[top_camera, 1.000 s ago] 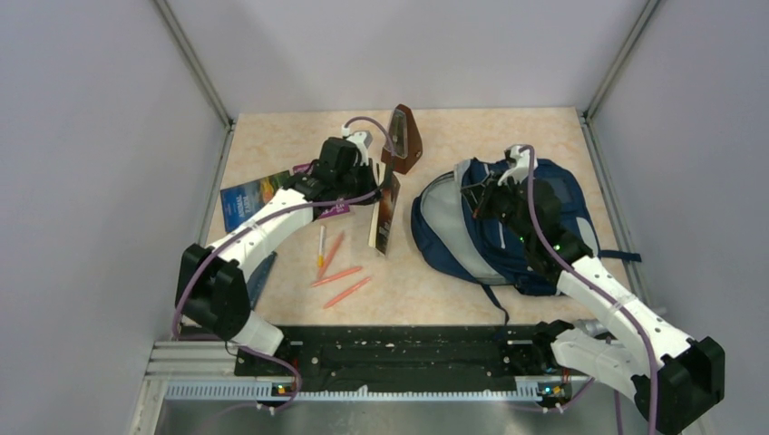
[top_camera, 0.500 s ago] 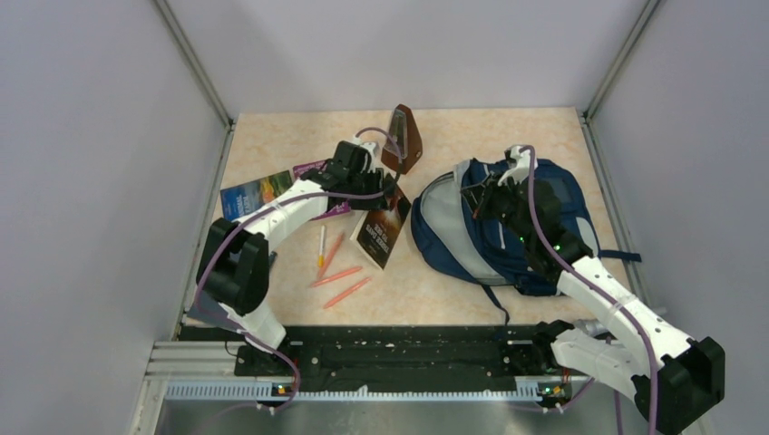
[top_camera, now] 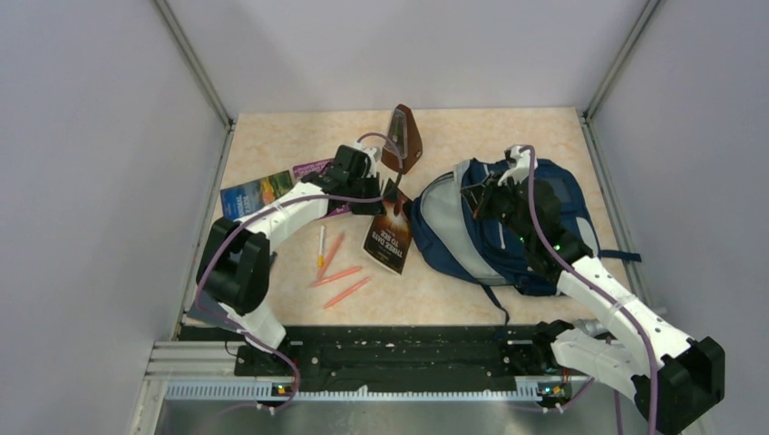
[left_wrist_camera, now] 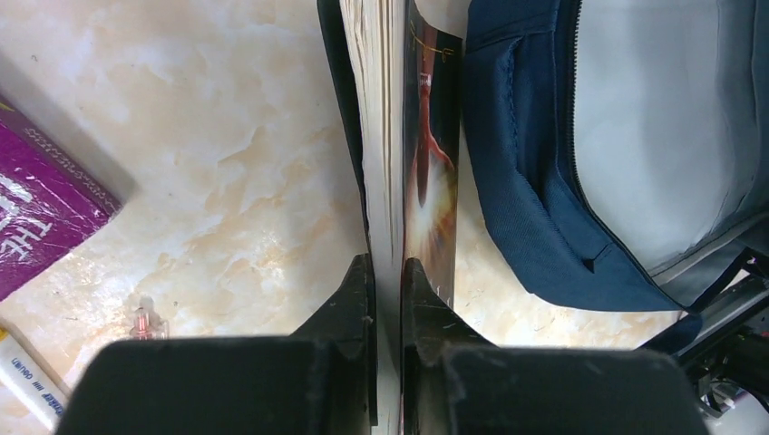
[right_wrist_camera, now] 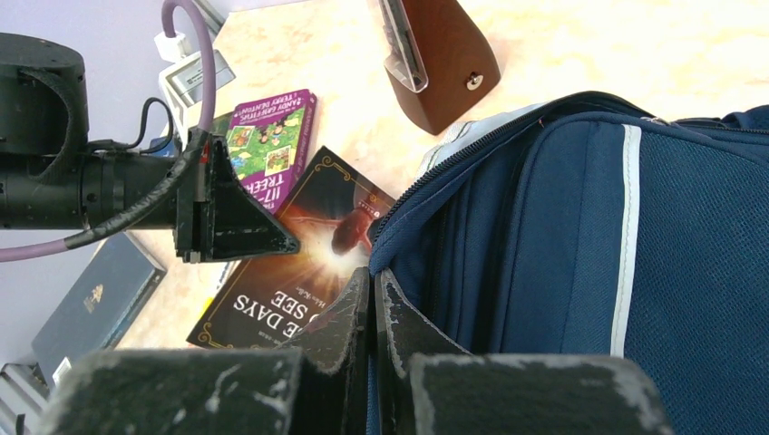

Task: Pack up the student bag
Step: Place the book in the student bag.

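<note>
I am watching the left gripper [left_wrist_camera: 388, 272] clamping a dark paperback book with a glowing orange cover [left_wrist_camera: 428, 181] edge-on. The large navy fabric backpack with grey lining [left_wrist_camera: 521, 181] is lying just right of those jaws. The right gripper [right_wrist_camera: 372, 285] is pinching its zippered rim.

The top camera looks steeply down from above and behind both arm bases, far enough to hold the whole beige marbled table [top_camera: 290, 145]. Each wrist camera sits close behind its own fingers and sights along them, with the left gripper [left_wrist_camera: 387, 263] and the right gripper [right_wrist_camera: 372, 272] at the foot of their views. All three views share the dark paperback book [left_wrist_camera: 426, 136] and the navy blue fabric backpack [right_wrist_camera: 544, 227], which lie just ahead of both grippers.
</note>
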### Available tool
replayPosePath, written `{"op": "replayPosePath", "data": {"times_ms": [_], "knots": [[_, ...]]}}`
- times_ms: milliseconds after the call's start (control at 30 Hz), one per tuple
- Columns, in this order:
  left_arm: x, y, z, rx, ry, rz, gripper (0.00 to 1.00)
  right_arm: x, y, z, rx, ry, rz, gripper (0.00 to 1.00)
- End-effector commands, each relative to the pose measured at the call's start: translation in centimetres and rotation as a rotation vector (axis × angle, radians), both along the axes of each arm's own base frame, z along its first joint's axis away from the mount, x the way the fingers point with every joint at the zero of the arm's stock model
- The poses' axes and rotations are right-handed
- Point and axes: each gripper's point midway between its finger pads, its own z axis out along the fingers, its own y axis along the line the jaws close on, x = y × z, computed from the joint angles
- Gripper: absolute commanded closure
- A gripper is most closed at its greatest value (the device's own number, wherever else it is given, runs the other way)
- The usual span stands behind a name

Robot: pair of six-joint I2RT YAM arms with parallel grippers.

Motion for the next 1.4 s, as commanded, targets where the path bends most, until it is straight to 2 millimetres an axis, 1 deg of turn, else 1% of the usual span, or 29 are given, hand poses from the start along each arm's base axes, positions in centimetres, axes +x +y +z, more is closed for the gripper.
{"op": "replayPosePath", "data": {"times_ms": [0, 100, 200, 233, 300, 367, 433, 533, 567, 633, 733, 867, 967, 1033, 1100, 1167, 1367], "knots": [[0.1, -0.6, 4.7, -0.093, -0.125, -0.019, 1.00, 0.4, 0.3, 4.3, 0.080, -0.113, 0.009, 1.00], [-0.3, -0.6, 8.6, -0.152, -0.217, -0.017, 1.00, 0.0, 0.5, 4.9, 0.086, -0.122, 0.031, 1.00], [-1.2, -1.1, 12.7, -0.268, -0.310, -0.031, 1.00, -0.3, 0.5, 5.6, 0.092, -0.133, 0.037, 1.00], [-1.4, -1.3, 13.8, -0.310, -0.332, -0.028, 1.00, -0.4, 0.4, 5.9, 0.095, -0.136, 0.037, 1.00], [-1.9, -1.9, 15.7, -0.397, -0.361, -0.025, 1.00, -0.7, 0.3, 6.3, 0.104, -0.145, 0.037, 1.00], [-2.5, -2.6, 16.9, -0.481, -0.349, -0.032, 1.00, -1.0, 0.1, 6.9, 0.118, -0.157, 0.036, 1.00], [-2.8, -3.8, 17.6, -0.576, -0.326, -0.048, 1.00, -1.2, 0.0, 7.4, 0.130, -0.168, 0.031, 1.00], [-2.7, -5.6, 17.2, -0.682, -0.287, -0.065, 1.00, -1.4, -0.2, 8.2, 0.150, -0.182, 0.024, 1.00], [-2.7, -6.2, 16.6, -0.699, -0.266, -0.068, 1.00, -1.4, -0.2, 8.3, 0.158, -0.184, 0.022, 1.00], [-2.4, -7.4, 14.8, -0.718, -0.215, -0.068, 1.00, -1.4, -0.3, 8.7, 0.174, -0.192, 0.018, 1.00], [-1.8, -8.8, 12.4, -0.742, -0.156, -0.048, 1.00, -1.3, -0.2, 8.7, 0.184, -0.189, 0.015, 1.00], [-1.3, -10.6, 8.4, -0.760, -0.054, -0.018, 1.00, -1.2, 0.0, 8.6, 0.193, -0.181, 0.016, 1.00], [-0.6, -11.7, 6.0, -0.770, -0.026, 0.028, 1.00, -1.0, 0.0, 8.3, 0.195, -0.175, 0.012, 1.00], [-0.1, -12.3, 4.9, -0.800, -0.006, 0.062, 1.00, -0.9, 0.0, 8.1, 0.192, -0.167, 0.011, 1.00], [0.1, -12.8, 4.9, -0.862, -0.002, 0.080, 1.00, -0.8, 0.1, 8.1, 0.191, -0.164, 0.012, 1.00], [0.5, -13.0, 5.4, -0.914, -0.014, 0.094, 1.00, -0.9, 0.1, 8.1, 0.190, -0.164, 0.011, 1.00], [0.9, -13.6, 7.1, -0.980, -0.041, 0.132, 1.00, -0.9, -0.1, 8.2, 0.193, -0.167, 0.001, 1.00]]}}
